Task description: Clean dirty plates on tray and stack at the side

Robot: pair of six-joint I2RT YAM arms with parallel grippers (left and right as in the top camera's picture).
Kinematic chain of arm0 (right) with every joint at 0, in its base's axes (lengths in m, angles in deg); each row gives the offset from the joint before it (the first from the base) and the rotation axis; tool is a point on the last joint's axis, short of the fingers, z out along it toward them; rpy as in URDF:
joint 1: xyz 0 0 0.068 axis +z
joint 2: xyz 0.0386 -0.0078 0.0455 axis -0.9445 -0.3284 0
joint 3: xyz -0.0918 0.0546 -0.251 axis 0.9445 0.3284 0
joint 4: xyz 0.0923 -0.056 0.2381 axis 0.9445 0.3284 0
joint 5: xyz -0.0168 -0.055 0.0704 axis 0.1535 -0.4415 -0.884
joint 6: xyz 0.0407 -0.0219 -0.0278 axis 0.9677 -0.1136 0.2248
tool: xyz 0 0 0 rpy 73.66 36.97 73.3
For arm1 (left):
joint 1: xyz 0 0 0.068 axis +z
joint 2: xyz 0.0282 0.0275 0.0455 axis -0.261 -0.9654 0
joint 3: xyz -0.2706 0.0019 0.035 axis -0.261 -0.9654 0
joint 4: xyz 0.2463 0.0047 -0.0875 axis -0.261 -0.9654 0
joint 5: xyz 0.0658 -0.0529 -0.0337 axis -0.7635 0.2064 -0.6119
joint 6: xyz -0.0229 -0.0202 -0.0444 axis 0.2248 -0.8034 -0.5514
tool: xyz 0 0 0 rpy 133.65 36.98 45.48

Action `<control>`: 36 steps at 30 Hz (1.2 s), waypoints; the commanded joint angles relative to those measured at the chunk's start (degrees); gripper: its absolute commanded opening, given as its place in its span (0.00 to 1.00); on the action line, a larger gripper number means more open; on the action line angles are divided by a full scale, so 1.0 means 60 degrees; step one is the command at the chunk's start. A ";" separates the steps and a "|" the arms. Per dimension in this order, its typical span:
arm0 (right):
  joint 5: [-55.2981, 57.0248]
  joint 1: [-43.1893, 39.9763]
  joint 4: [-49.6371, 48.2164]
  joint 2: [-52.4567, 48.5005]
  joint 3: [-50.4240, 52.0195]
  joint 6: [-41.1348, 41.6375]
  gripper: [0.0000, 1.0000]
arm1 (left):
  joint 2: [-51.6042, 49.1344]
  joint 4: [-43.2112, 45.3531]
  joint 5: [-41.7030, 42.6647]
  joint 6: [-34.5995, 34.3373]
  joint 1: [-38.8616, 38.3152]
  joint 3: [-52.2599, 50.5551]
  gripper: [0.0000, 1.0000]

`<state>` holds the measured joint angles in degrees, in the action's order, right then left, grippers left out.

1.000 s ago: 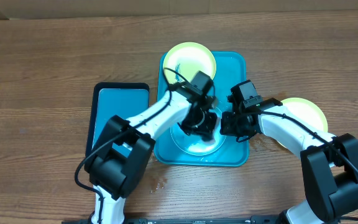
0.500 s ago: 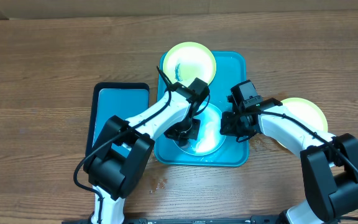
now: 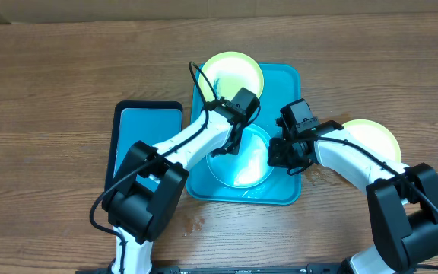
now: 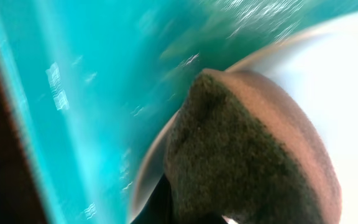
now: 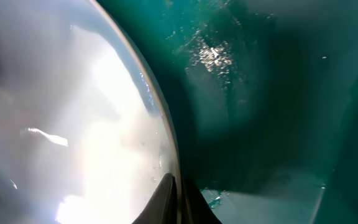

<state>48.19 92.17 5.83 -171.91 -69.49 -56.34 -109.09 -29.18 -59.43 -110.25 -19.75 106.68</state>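
The turquoise tray holds a yellow-green plate with a dark smear at its far end and a light blue plate at its near end. My left gripper is shut on a brown and dark green sponge, which presses on the light blue plate's far-left rim. My right gripper is shut on that plate's right rim; the right wrist view shows the closed fingers pinching the edge of the pale plate. A second yellow-green plate lies on the table right of the tray.
A smaller dark-rimmed blue tray lies on the wooden table left of the turquoise tray. My two arms reach over the turquoise tray's near half from both sides. The tray floor looks wet.
My left gripper has swept the sponge from the plate's right-centre to its left, then up toward the far-left rim. The right gripper has kept its hold on the rim.
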 commanded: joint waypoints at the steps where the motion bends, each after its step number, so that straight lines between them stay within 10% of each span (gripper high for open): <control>1: 0.0419 -0.0073 0.0087 -0.0160 -0.0015 -0.0171 0.04 | -0.0175 0.0729 0.2211 0.0459 0.0131 0.0026 0.04; 10: 0.0423 -0.0073 0.0073 -0.0160 -0.0015 -0.0168 0.04 | -0.0641 0.2302 0.6910 -0.0608 0.0044 0.0022 0.04; 18: 0.0521 -0.0073 0.0066 -0.0160 -0.0015 -0.0171 0.04 | -0.0892 0.1337 0.7424 -0.0714 0.0288 0.0029 0.04; 36: 0.0521 -0.0073 0.0004 -0.0160 -0.0015 -0.0171 0.04 | -0.0579 -0.2164 0.0667 -0.0718 0.0991 0.0109 0.04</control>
<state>49.07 91.82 6.05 -171.89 -69.56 -57.28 -110.90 -41.97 -40.80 -113.77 -14.89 108.48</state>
